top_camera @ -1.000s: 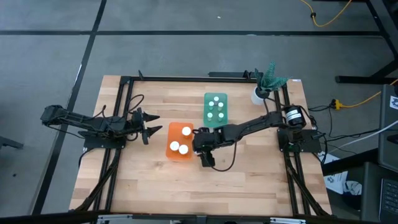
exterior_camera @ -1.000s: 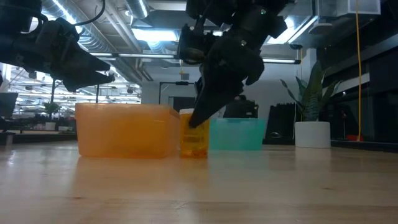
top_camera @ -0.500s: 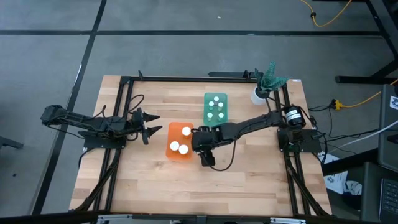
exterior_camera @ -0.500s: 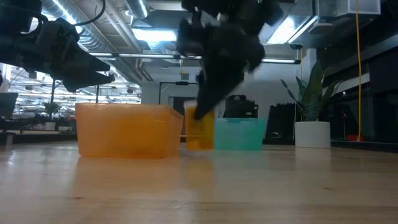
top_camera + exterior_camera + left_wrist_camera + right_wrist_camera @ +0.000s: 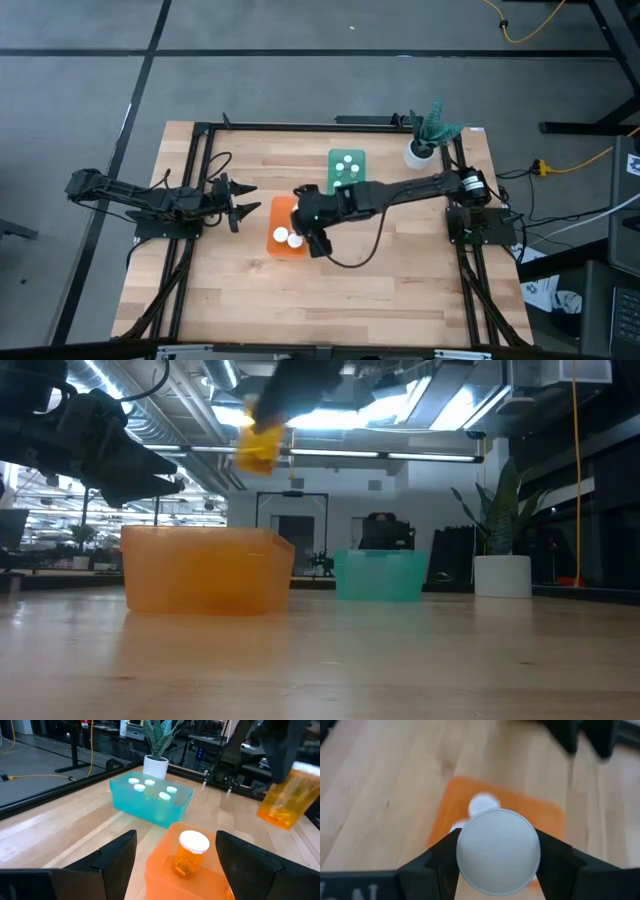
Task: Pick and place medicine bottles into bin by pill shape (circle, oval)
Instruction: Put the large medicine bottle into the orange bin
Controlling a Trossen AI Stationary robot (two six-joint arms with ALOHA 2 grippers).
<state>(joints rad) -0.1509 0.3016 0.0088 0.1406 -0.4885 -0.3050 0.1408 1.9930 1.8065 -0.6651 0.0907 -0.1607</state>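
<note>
1. High view: right gripper (image 5: 307,215) is stretched across the table and sits over the orange bin (image 5: 282,237). Two white caps show in that bin, clear of the arm. Teal bin (image 5: 346,162) lies just behind, partly covered by the arm, with small caps visible. Left gripper (image 5: 238,199) waits beside the orange bin, fingers spread, nothing between them.

2. Low view: an orange bottle (image 5: 259,444) hangs tilted and blurred, well above the orange bin's (image 5: 205,569) rim. The teal bin (image 5: 379,575) stands further back, and a white plant pot (image 5: 501,576) beyond it.

3. Left wrist view: one capped bottle (image 5: 190,853) stands upright inside the orange bin (image 5: 165,870). The carried bottle (image 5: 286,799) is in the air above and off to one side, leaning. Five caps sit in the teal bin (image 5: 150,800).

4. Right wrist view: fingers clamped on either side of the carried bottle's white cap (image 5: 498,851), the orange bin (image 5: 451,805) directly beneath.

5. Risks, as judgement: released from this height and at this tilt, the bottle could bounce off the bin wall or rim and roll onto the table. It could also strike a standing bottle and topple it. Lowering and levelling first would reduce both.
</note>
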